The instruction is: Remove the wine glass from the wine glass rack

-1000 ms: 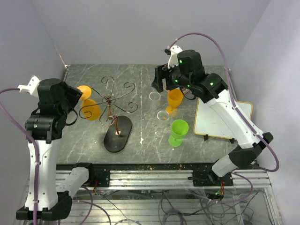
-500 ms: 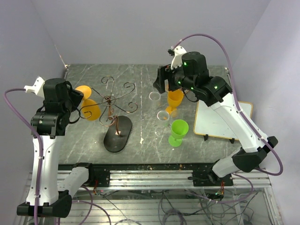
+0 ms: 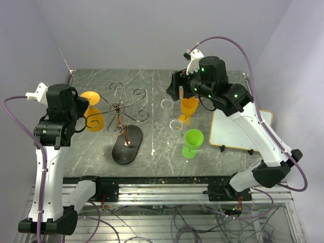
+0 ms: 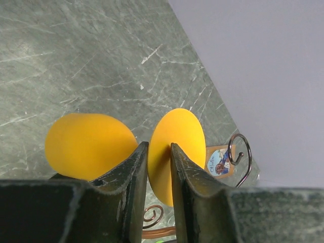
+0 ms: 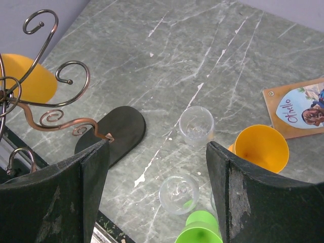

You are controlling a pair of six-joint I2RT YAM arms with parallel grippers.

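1. wine glass (image 3: pixel 95 121): orange; hangs bowl-down off the left side of the rack (image 3: pixel 126 146); rack stands left of centre on the tabletop (image 3: pixel 152 83), glass out toward the left edge
2. left gripper (image 4: pixel 159 152): jaws narrow; foot disc (image 4: pixel 185 142) shows in the gap, bowl (image 4: pixel 88 147) just left of the jaws; cannot tell if they actually pinch the stem
3. right gripper (image 5: pixel 158 152): wide, empty; hovers over the cups (image 5: pixel 196 124) on the right half of the tabletop; well apart from the rack
4. handling, my read: looks like opaque plastic; light, stiff, smooth so a bit slippery; low break risk
5. hold point: stem between foot and bowl; foot works as a stop against slipping through
6. risk: wire rack looks light; glass should slide out along the arm's slot; a straight pull likely drags or tips the rack
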